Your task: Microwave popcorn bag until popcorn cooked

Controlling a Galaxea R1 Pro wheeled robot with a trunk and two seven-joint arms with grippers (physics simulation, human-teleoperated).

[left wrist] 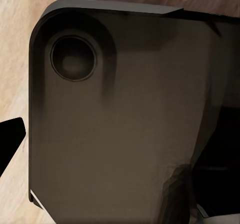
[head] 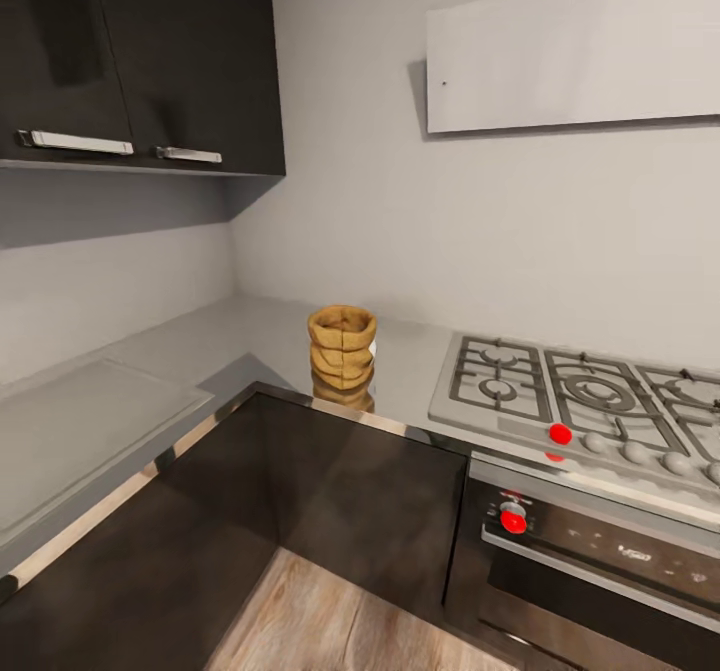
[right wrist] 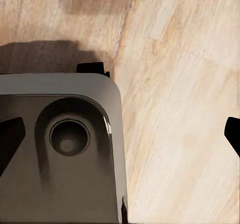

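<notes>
The small tan-yellow crumpled paper popcorn bag stands upright on the long grey glossy L-shaped counter, close to the counter's inner corner and near its front metallic edge, its round mouth facing up. Its reflection shows on the shiny surface just in front of it. To the right of the bag, a little apart, lies a steel gas hob with grey grates, with a row of knobs along its front, one of them red. Below the hob sits a built-in black-and-steel oven with another red knob. Dark brown lower cabinets run under the counter, and dark upper cabinets with silver bar handles hang on the left wall. A pale flat range hood panel is mounted on the far wall above the hob. A flat grey inset panel lies on the left stretch of the counter.

In the left wrist view, a dark grey rounded robot base panel with a round recess lies over light wooden floor. The right wrist view shows the same kind of panel and wooden floor. In each wrist view only dark finger tips show at the picture edges; how far the jaws of either gripper stand apart I cannot tell, and nothing is seen between them.
</notes>
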